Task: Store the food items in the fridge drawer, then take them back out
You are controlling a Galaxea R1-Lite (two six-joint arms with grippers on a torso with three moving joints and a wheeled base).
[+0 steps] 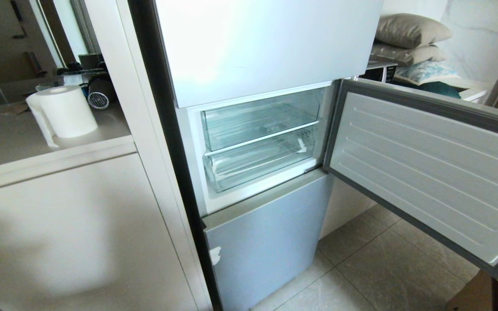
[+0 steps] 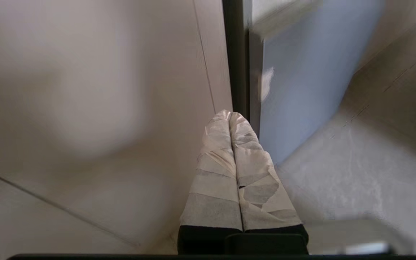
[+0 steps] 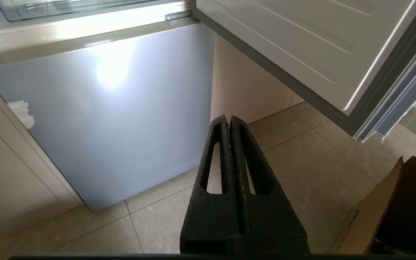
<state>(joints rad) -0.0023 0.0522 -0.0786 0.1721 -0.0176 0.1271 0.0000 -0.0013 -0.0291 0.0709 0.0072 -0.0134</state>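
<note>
Two clear bins sit inside the open middle compartment of the fridge (image 1: 270, 47), one above the other. The lower, wider one is the fridge drawer (image 1: 259, 162); it is pushed in behind the white frame, and no food shows through its clear front. The shorter upper bin (image 1: 261, 116) also looks empty. The middle door (image 1: 430, 168) swings out to the right, its ribbed white inner face turned up toward the head camera. The fridge's top and bottom fronts are shut, and a scrap of white tape (image 1: 215, 255) sticks to the bottom front near its left edge.

Neither arm appears in the head view. The left gripper (image 2: 230, 115) has its tape-wrapped fingers (image 2: 215, 169) pressed together with nothing between them; it points toward the seam where the beige cabinet (image 2: 96, 108) meets the black side edge of the fridge, low near the floor. The right gripper (image 3: 228, 118) also has its black fingers (image 3: 211, 187) closed flat against each other and empty; it hangs over the tiled floor (image 3: 301, 162) before the bottom fridge front, below the open door. A cardboard box (image 3: 381, 213) stands on the floor off to the right.

On the counter (image 1: 15, 142) left of the fridge stands a roll of white paper towel (image 1: 65, 110). Pillows (image 1: 408, 41) are piled behind the open door.
</note>
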